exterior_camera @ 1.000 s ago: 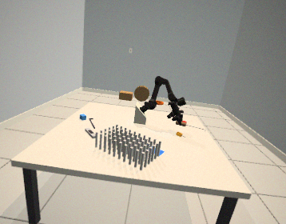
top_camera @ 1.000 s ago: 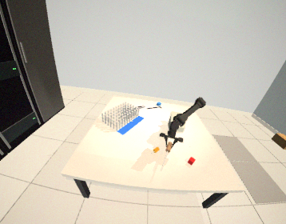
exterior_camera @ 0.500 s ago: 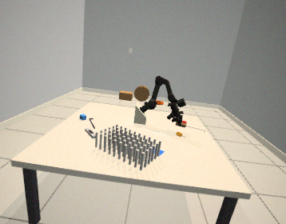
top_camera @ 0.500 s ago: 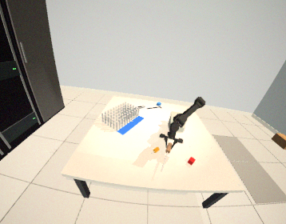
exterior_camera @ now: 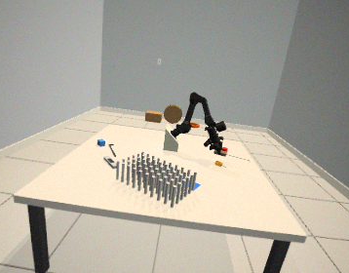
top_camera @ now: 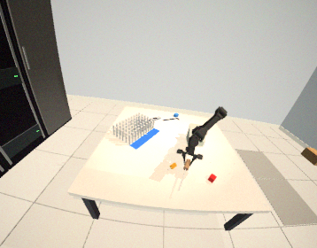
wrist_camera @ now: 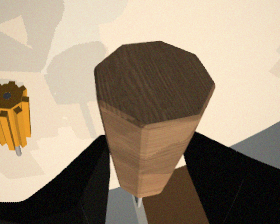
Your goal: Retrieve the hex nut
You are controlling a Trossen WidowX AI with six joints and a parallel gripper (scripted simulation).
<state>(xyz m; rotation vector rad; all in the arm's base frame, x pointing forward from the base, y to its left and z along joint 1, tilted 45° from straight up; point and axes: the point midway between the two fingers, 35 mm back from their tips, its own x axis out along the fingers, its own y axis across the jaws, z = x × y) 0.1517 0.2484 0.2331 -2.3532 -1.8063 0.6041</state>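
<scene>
The metal spacers [top_camera: 133, 127] [exterior_camera: 156, 177] stand in a dense block, with the blue taped strip [top_camera: 145, 139] [exterior_camera: 197, 185] along one side. I cannot make out the nut among them. My gripper [top_camera: 188, 161] [wrist_camera: 145, 139] is shut on the wooden handle [top_camera: 187, 166] [wrist_camera: 141, 150] of a tool. A thin metal shaft runs from the handle toward the table's near edge in the top view; its tip is too faint to make out. The gripper is well away from the spacers. A dark hooked tool [top_camera: 172, 119] [exterior_camera: 112, 150] lies beyond the field.
An orange fluted handle [top_camera: 173, 166] [exterior_camera: 218, 164] [wrist_camera: 13, 120] lies near the gripper. A red cube [top_camera: 212, 178] [exterior_camera: 225, 149] is on its other side. A grey object [exterior_camera: 110, 162] lies beside the spacers, with a blue block [top_camera: 176, 114] [exterior_camera: 101, 142] farther off.
</scene>
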